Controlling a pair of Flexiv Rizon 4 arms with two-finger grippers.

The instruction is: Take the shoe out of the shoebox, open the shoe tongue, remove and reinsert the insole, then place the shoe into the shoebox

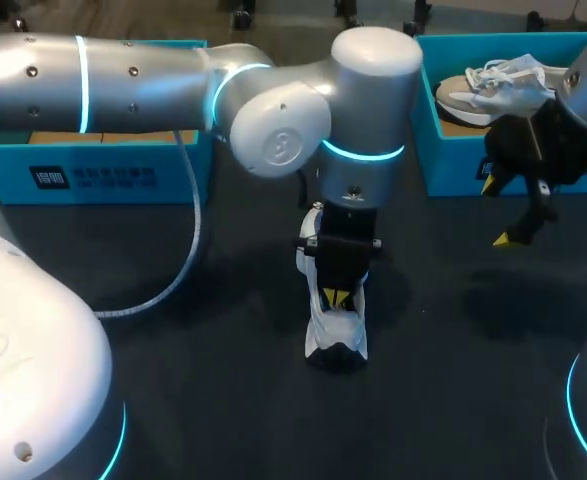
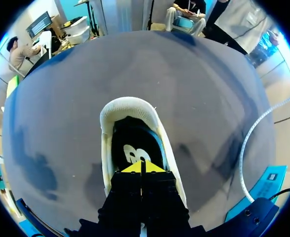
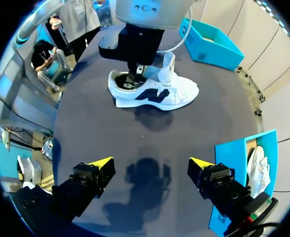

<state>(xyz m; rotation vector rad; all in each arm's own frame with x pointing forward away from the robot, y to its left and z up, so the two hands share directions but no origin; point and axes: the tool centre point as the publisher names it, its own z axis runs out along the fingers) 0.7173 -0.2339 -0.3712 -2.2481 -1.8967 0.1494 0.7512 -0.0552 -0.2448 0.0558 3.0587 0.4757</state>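
A white shoe [image 1: 338,325] with a navy logo lies on the dark table, seen side-on in the right wrist view [image 3: 157,94] with its tongue [image 3: 167,66] pulled up. My left gripper [image 1: 336,297] points straight down into the shoe's opening. In the left wrist view its tips [image 2: 141,167] are shut together, down on the dark insole [image 2: 132,148] inside the shoe [image 2: 130,106]. Whether they pinch the insole I cannot tell. My right gripper [image 1: 496,212] hangs open above the table to the right, empty [image 3: 149,165], apart from the shoe.
A blue shoebox [image 1: 473,160] at the back right holds a second pale shoe [image 1: 493,85]. Another blue shoebox [image 1: 93,165] stands at the back left. A grey cable [image 1: 188,240] from the left arm loops over the table to the shoe's left.
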